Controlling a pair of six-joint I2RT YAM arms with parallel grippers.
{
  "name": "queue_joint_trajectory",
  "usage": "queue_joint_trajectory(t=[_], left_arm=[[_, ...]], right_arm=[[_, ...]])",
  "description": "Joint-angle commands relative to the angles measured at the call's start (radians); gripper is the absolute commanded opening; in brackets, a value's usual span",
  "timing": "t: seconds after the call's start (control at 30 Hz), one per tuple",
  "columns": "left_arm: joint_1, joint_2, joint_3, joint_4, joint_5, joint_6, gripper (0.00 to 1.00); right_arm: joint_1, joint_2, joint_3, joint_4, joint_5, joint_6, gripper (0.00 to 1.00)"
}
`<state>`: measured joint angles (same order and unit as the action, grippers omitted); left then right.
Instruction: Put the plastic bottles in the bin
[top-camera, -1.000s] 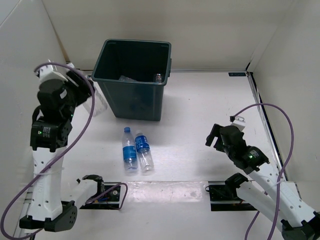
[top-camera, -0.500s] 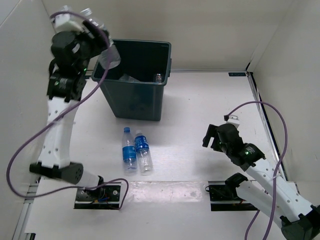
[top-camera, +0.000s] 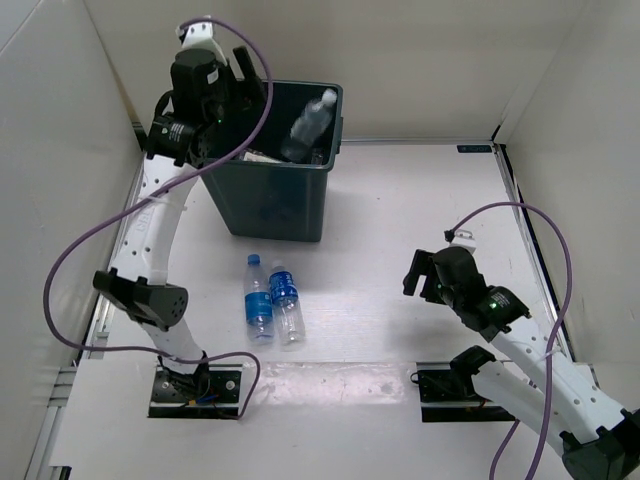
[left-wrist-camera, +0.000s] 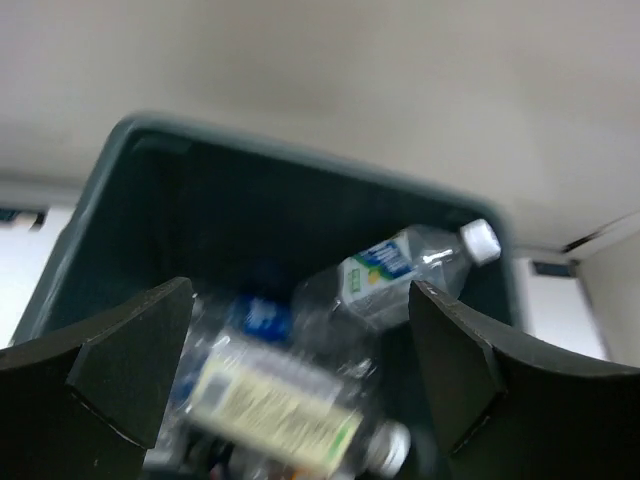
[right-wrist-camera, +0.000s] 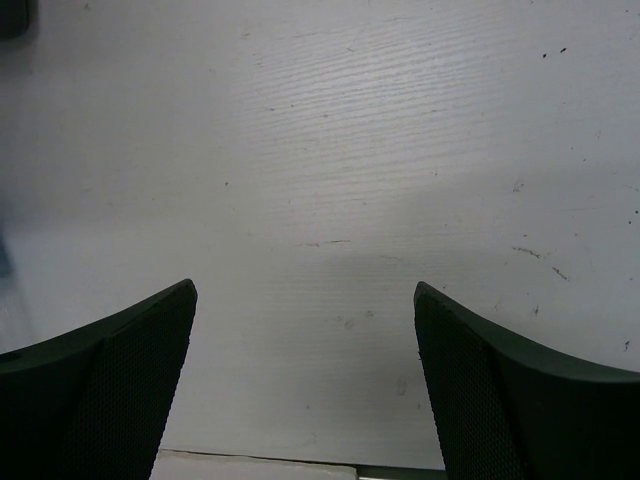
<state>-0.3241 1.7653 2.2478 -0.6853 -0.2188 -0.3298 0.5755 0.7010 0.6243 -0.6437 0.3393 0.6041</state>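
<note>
Top external shows the left pincer (top-camera: 248, 80) held high over the left rim of the bin (top-camera: 268, 167), pointing across its opening. A tilted bottle (top-camera: 308, 122) sits apart from the pincer, to its right, at the bin's far right corner with its cap uppermost. Whether it rests on something or is in the air cannot be told.

From the left wrist, the left pincer (left-wrist-camera: 300, 290) is spread wide, with nothing between its fingers (left-wrist-camera: 130, 360). Beyond them, inside the bin (left-wrist-camera: 300, 160), the tilted bottle (left-wrist-camera: 400, 265) shows a blue label and a white cap, nearer the right finger. A cream-label bottle (left-wrist-camera: 275, 400) lies lower in the bin, blurred.

On the table (top-camera: 400, 200), in front of the bin, the left table bottle (top-camera: 258, 300) and the right table bottle (top-camera: 288, 303) lie side by side, caps toward the bin.

Well to their right, the right pincer (top-camera: 425, 275) hangs low. The right wrist shows it (right-wrist-camera: 305, 290) spread open over bare table (right-wrist-camera: 350, 150), holding nothing.
</note>
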Motion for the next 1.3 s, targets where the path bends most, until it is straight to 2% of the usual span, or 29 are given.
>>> queue_joint_trajectory(t=[0.0, 0.03, 0.13, 0.2, 0.37, 0.5, 0.63, 0.67, 0.7, 0.87, 0.97, 1.1, 1.27], left_arm=[[0.016, -0.174, -0.123, 0.010, -0.086, -0.009, 1.00], [0.017, -0.200, -0.158, 0.023, -0.091, -0.018, 1.00], [0.019, -0.430, -0.432, 0.104, -0.103, -0.023, 1.00], [0.017, -0.493, -0.531, 0.156, -0.103, -0.011, 1.00], [0.016, -0.683, -0.654, 0.096, -0.116, 0.012, 1.00], [0.016, -0.803, -0.775, 0.018, -0.123, -0.067, 1.00], [0.016, -0.883, -0.943, -0.101, -0.082, -0.144, 1.00], [0.014, -0.914, -0.979, -0.109, -0.076, -0.156, 1.00], [0.014, -0.938, -1.079, -0.115, -0.047, -0.181, 1.00], [0.014, -1.003, -1.243, -0.143, 0.007, -0.199, 1.00], [0.002, -1.053, -1.384, -0.108, 0.077, -0.218, 1.00], [-0.012, -1.107, -1.511, -0.074, 0.088, -0.235, 1.00], [-0.021, -1.061, -1.622, 0.001, 0.140, -0.224, 1.00]], right_arm=[[-0.003, -0.008, 0.000, 0.038, -0.013, -0.020, 0.90], [-0.003, -0.006, 0.000, 0.038, -0.017, -0.023, 0.90], [-0.005, -0.006, -0.005, 0.039, -0.020, -0.023, 0.90], [-0.003, -0.009, -0.003, 0.039, -0.019, -0.023, 0.90], [-0.002, -0.009, -0.003, 0.041, -0.022, -0.023, 0.90], [-0.011, -0.005, -0.002, 0.041, -0.016, -0.023, 0.90], [-0.019, -0.006, -0.001, 0.038, -0.023, -0.021, 0.90], [-0.019, -0.005, 0.000, 0.039, -0.023, -0.023, 0.90], [-0.019, -0.005, -0.003, 0.038, -0.023, -0.023, 0.90], [-0.025, -0.001, 0.000, 0.041, -0.025, -0.026, 0.90], [-0.046, 0.011, 0.002, 0.045, -0.062, -0.035, 0.90], [-0.081, 0.012, 0.002, 0.044, -0.083, -0.041, 0.90], [-0.074, 0.012, -0.006, 0.052, -0.086, -0.047, 0.90]])
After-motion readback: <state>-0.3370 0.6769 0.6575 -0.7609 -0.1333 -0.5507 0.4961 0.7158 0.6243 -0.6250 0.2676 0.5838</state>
